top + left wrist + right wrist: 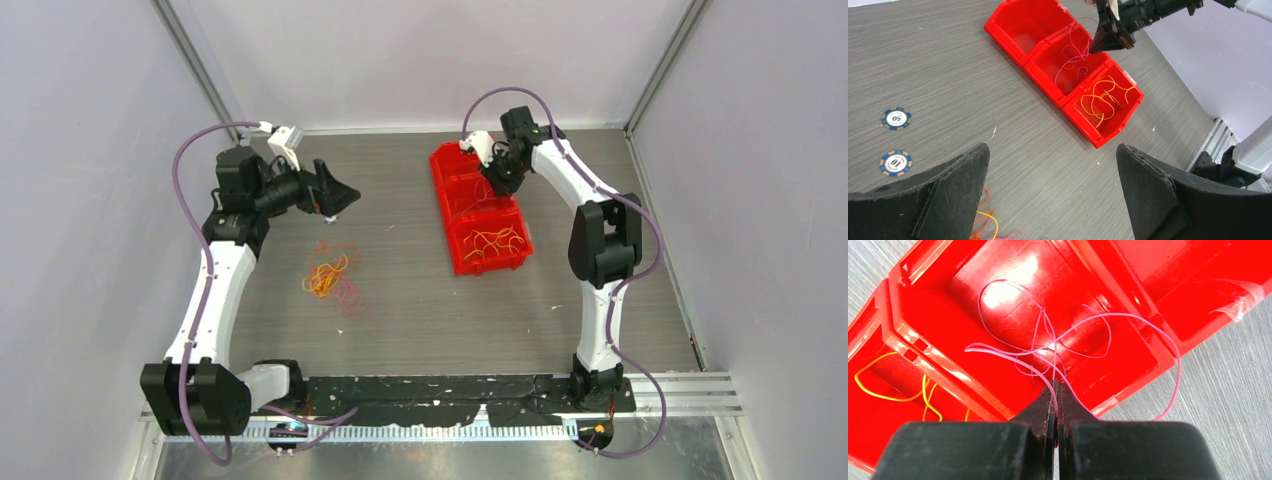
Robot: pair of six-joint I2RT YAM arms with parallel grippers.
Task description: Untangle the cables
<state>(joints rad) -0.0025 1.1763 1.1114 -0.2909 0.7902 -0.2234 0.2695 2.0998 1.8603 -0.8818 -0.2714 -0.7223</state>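
Observation:
A small tangle of orange, yellow and pink cables (333, 277) lies on the grey table; its edge shows in the left wrist view (985, 220). My left gripper (340, 200) (1053, 165) is open and empty, above and behind the tangle. My right gripper (492, 172) (1055, 385) is shut on a pink cable (1073, 335) that hangs over the middle compartment of the red bin (455, 215) (913, 335), one loop trailing outside its wall. Yellow and orange cables (492, 241) (1105, 97) lie in the nearest compartment. Pink cables (1073, 60) show in the middle compartment.
Two poker chips (896, 118) (895, 163) lie on the table beneath the left gripper. The bin's far compartment (1025, 30) looks bare. White walls close in the table on three sides; a black strip and a rail run along the near edge (450, 390).

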